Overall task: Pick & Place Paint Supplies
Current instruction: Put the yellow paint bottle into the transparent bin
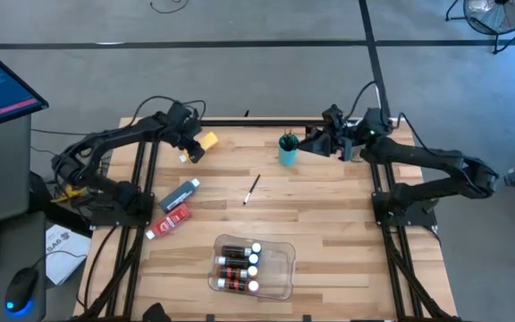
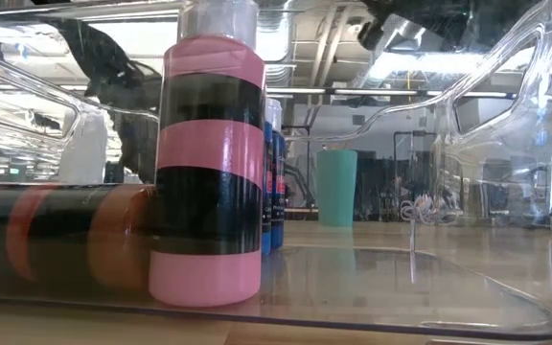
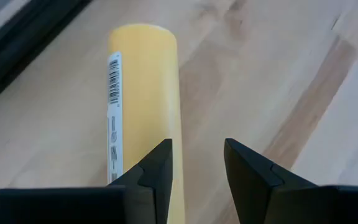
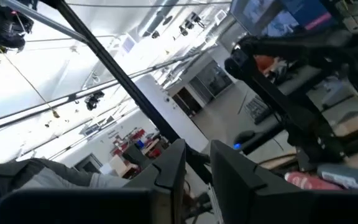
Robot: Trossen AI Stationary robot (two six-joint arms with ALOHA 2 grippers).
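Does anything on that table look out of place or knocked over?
Nothing is spilled or broken. The yellow bottle lies on its side beside the left gripper, and one paint brush lies loose mid-table, while others stand in the teal cup.

Left pincer (image 3: pixel 196 165) parted — low, right pincer (image 4: pixel 194 162) narrowly apart

Teal cup (image 1: pixel 288 153) stands upright near the tabletop's (image 1: pixel 329 224) far edge; clear tray (image 1: pixel 280 268) sits by the near edge, perhaps slightly skewed.
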